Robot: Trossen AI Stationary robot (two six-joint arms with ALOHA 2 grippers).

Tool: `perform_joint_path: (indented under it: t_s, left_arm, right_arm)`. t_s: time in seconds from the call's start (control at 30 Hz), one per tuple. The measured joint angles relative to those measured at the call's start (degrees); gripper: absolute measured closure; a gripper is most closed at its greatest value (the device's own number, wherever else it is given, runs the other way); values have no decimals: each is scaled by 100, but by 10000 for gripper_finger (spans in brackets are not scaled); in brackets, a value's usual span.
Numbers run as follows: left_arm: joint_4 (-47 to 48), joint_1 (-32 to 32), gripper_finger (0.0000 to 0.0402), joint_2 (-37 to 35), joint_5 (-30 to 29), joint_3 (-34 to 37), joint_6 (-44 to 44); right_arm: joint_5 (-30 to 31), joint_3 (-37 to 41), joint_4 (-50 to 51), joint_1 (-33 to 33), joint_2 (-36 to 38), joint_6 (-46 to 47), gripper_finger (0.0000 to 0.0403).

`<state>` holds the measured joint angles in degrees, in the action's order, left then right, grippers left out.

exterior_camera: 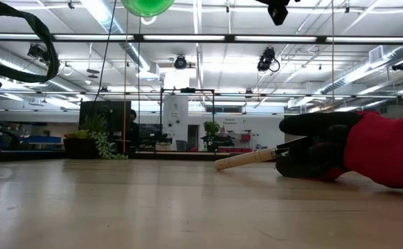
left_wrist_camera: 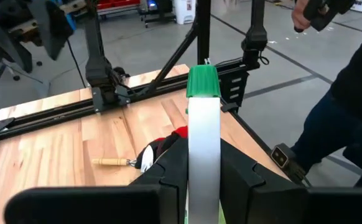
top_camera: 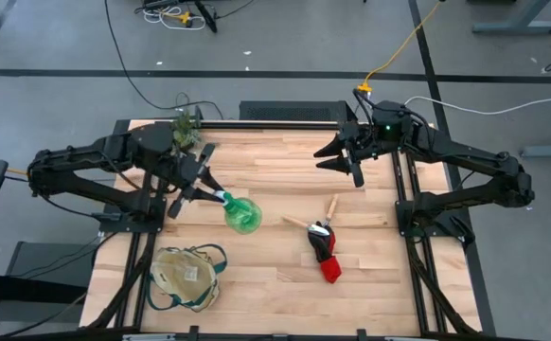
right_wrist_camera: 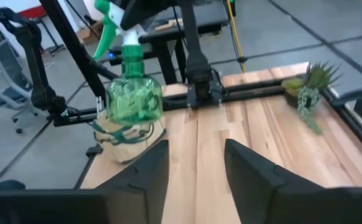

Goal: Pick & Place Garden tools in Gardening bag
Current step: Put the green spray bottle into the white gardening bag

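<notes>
Spray bottle: translucent green, white neck; left fingers clamped on it; right fingers apart.

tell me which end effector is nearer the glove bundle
Right. The right end effector hovers above the table's far side, beyond the glove bundle. The left end effector, holding the green spray bottle, is farther off.

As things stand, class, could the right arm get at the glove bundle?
Probably yes: the right gripper hovers empty above bare table, and nothing stands between it and the glove bundle; the left gripper holds the spray bottle elsewhere.
</notes>
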<state>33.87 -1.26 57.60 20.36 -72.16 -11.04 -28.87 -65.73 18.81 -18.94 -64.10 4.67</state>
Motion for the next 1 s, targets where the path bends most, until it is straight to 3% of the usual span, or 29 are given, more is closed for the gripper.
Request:
perform_joint_path:
  t_s: [0.5, 0.67, 1.0]
  left_arm:
    - [324, 612, 335, -196, -279, 2, 334]
    - [565, 840, 335, -196, -281, 2, 338]
    - [940, 1189, 335, -194, -474, 2, 343]
  right_arm:
    - [-5, 0, -92, 501, 12, -74, 392]
    - [26, 0, -94, 717, 12, -85, 398]
    - [848, 0, -319, 1193, 12, -211, 402]
